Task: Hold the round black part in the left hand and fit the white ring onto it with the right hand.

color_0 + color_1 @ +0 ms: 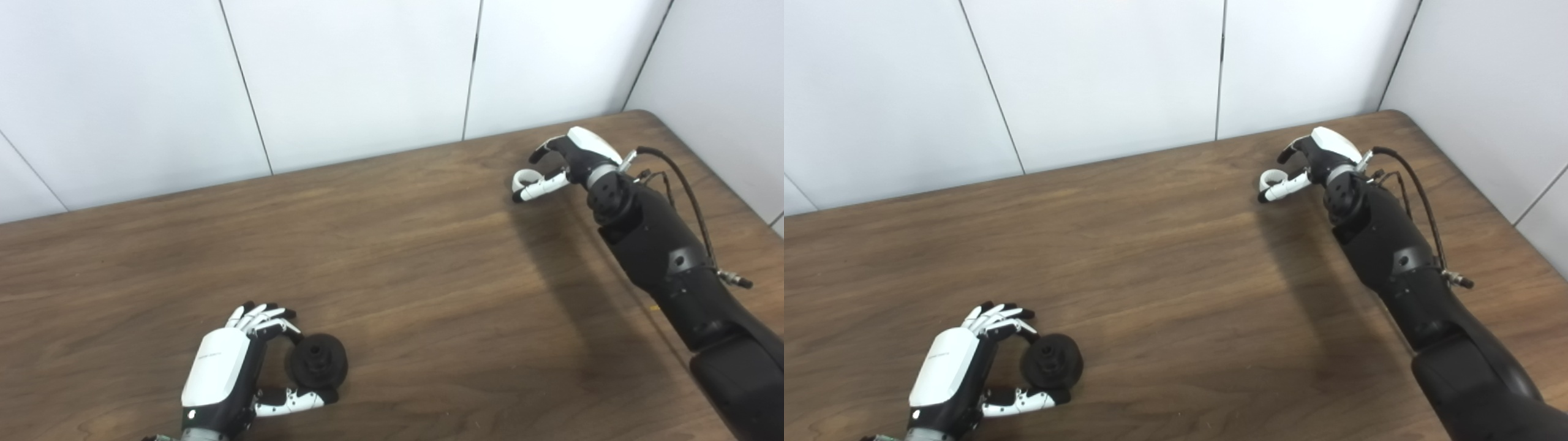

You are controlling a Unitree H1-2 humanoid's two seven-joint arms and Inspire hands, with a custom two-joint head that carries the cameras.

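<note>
One brown wood-grain surface [392, 257] fills the lower part of both views, its far edge running along a white panelled wall [343, 67] and its far right corner rounded where a second wall panel meets it.

Two arms reach over it. The right arm [667, 257], black and bulky with a thin cable looping along its upper side, stretches from the near right edge toward the far right corner. The left arm is almost entirely out of view at the near edge, toward the near left corner; only its wrist shows.

Two hands are visible. The left hand [229, 367] sits low over the surface close to the near edge, white back plate up, its fingers [263, 315] curled over the top and the thumb stretched underneath, cupping one round black part [318, 361]. That part rests just to the right of the palm, between fingertips and thumb; whether it is lifted clear of the surface cannot be told.

The right hand [569, 162] hangs near the far right corner, its fingers bent inward but not yet closed on one white ring [525, 179], which sits at the fingertips beside the thumb, well apart from the black part.
</note>
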